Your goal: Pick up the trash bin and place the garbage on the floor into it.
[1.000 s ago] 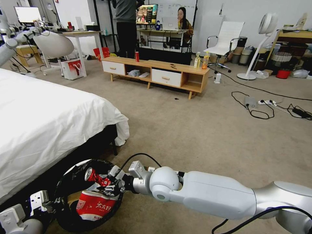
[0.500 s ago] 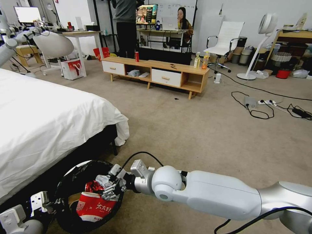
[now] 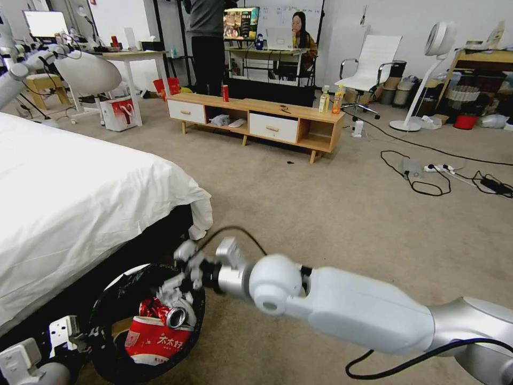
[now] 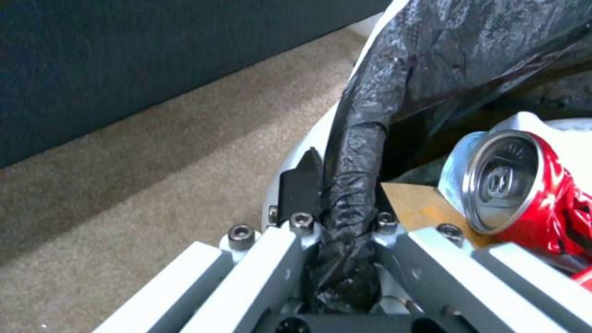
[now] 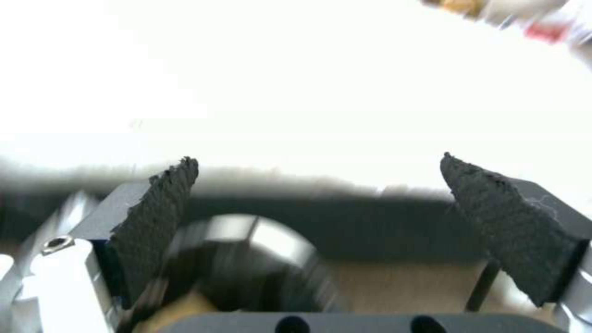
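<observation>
The trash bin [image 3: 109,305], white with a black bag liner, hangs low beside the bed. My left gripper [image 3: 80,337] is shut on its bagged rim [image 4: 351,185]. Garbage lies inside it: a red-and-white snack packet [image 3: 155,339], a crushed red can [image 3: 172,316] [image 4: 524,189] and a piece of brown paper [image 4: 410,203]. My right gripper [image 3: 173,278] [image 5: 317,159] is open just above the bin's far rim, and its black pads [image 5: 157,222] hold nothing. Beige carpet covers the floor [image 3: 331,214].
A bed with a white sheet [image 3: 69,203] stands close on my left, its dark base just behind the bin. A low wooden cabinet [image 3: 256,120] stands ahead, and cables with a power strip [image 3: 427,176] lie at right. Open carpet lies between them.
My right gripper let go of the crushed red can, which dropped into the bin. The gripper then opened and rose off the bin. The left gripper and the bin stayed put.
</observation>
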Robot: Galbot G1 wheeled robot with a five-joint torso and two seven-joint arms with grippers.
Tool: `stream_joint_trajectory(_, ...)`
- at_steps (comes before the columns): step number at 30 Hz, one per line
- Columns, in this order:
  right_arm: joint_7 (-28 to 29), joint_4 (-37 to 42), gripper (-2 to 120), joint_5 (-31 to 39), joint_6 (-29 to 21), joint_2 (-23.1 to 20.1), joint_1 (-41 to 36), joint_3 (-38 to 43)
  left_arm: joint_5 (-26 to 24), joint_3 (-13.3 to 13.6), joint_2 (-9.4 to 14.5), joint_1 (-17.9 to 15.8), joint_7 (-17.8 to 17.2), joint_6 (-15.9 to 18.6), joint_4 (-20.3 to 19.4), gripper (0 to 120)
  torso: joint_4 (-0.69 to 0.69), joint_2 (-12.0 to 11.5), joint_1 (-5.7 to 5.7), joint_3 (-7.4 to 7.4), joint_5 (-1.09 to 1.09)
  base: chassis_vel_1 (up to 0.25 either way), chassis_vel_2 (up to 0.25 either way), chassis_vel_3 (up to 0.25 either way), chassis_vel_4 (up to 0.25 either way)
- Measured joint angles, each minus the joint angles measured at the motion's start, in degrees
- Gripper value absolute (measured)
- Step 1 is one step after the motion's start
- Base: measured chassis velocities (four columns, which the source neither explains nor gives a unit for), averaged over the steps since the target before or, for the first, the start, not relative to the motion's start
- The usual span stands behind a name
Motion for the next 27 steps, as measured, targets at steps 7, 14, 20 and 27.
stream_joint_trajectory(7,1.7,1.5,99,1.0,4.7,-1.0,-0.6,7.0,0.3,-0.1,-0.1,0.0,0.1,0.0,0.0,1,-0.01,0.0,0.00,0.00,0.00,0.000,0.000,0.000,0.000)
stream_joint_trajectory(14,8.1,3.2,99,2.2,22.3,-5.0,-5.6,18.9,1.0,-0.6,-0.2,0.2,0.7,0.0,0.1,1,-0.01,0.0,0.00,0.00,0.02,0.000,0.000,0.000,0.000)
stream_joint_trajectory(20,11.2,6.3,100,-3.1,29.2,-8.2,-19.3,35.1,2.0,-0.9,-1.6,0.8,0.9,0.0,-1.3,1,0.00,0.0,0.01,0.00,0.03,0.000,0.000,0.000,0.000)
stream_joint_trajectory(27,14.1,10.9,100,-10.3,27.0,-8.0,-30.1,44.6,4.0,-2.4,-4.4,3.2,1.6,0.0,-3.7,1,0.03,0.0,0.00,-0.01,0.01,0.000,0.000,0.000,0.000)
